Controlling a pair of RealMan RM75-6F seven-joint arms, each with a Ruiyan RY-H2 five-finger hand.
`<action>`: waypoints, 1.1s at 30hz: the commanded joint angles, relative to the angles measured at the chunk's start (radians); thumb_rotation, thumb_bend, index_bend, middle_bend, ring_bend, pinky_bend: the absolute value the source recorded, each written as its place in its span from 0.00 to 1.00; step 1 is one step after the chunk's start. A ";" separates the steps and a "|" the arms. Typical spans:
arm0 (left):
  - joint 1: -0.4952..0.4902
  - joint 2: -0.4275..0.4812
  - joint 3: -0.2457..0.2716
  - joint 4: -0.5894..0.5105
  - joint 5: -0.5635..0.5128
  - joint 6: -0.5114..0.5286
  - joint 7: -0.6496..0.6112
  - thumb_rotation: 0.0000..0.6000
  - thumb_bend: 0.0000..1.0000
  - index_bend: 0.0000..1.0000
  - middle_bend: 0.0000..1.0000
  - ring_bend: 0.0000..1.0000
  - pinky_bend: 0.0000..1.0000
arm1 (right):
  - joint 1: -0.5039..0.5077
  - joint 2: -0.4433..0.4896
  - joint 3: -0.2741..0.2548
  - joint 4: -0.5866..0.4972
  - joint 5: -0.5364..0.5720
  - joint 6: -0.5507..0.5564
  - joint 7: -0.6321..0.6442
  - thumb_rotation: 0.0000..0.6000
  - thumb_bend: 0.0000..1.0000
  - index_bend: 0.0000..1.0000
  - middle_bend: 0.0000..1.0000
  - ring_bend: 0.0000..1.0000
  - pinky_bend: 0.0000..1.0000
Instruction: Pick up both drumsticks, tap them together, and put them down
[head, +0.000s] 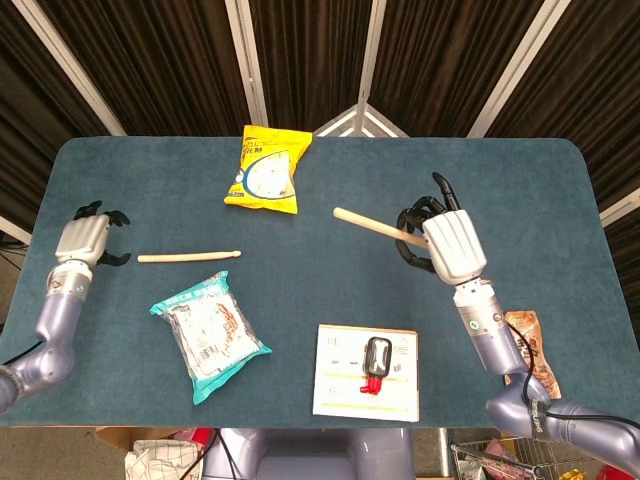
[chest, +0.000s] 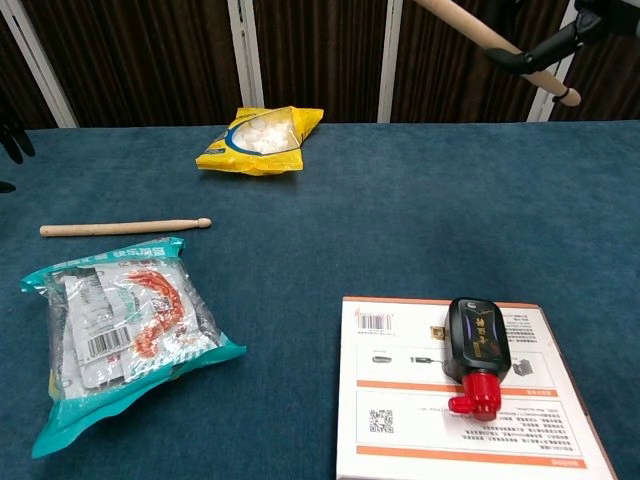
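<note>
One wooden drumstick (head: 188, 257) lies flat on the blue table at the left, tip pointing right; it also shows in the chest view as the drumstick (chest: 124, 227). My left hand (head: 86, 239) hovers just left of its butt end, fingers apart, holding nothing. My right hand (head: 445, 243) grips the second drumstick (head: 378, 226) up in the air at the right, its free end pointing left. In the chest view that raised drumstick (chest: 478, 33) crosses the top edge, with dark fingers (chest: 535, 53) wrapped round it.
A yellow snack bag (head: 265, 169) lies at the back. A teal-edged food packet (head: 207, 334) sits just in front of the lying drumstick. A white card with a black and red item (head: 366, 371) is at the front. An orange pouch (head: 527, 351) is at the right edge.
</note>
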 joint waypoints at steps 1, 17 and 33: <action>-0.036 -0.060 0.011 0.063 -0.040 -0.006 0.031 1.00 0.40 0.33 0.31 0.00 0.00 | -0.005 0.004 -0.002 0.003 0.001 0.004 -0.005 1.00 0.43 0.68 0.62 0.36 0.00; -0.081 -0.222 0.034 0.207 -0.017 -0.033 0.017 1.00 0.42 0.38 0.36 0.00 0.00 | -0.033 -0.004 -0.009 0.027 0.024 0.024 -0.013 1.00 0.43 0.69 0.62 0.36 0.00; -0.087 -0.254 0.054 0.189 0.017 -0.014 0.037 1.00 0.43 0.41 0.43 0.00 0.00 | -0.045 -0.013 -0.007 0.039 0.031 0.036 -0.017 1.00 0.43 0.70 0.62 0.36 0.00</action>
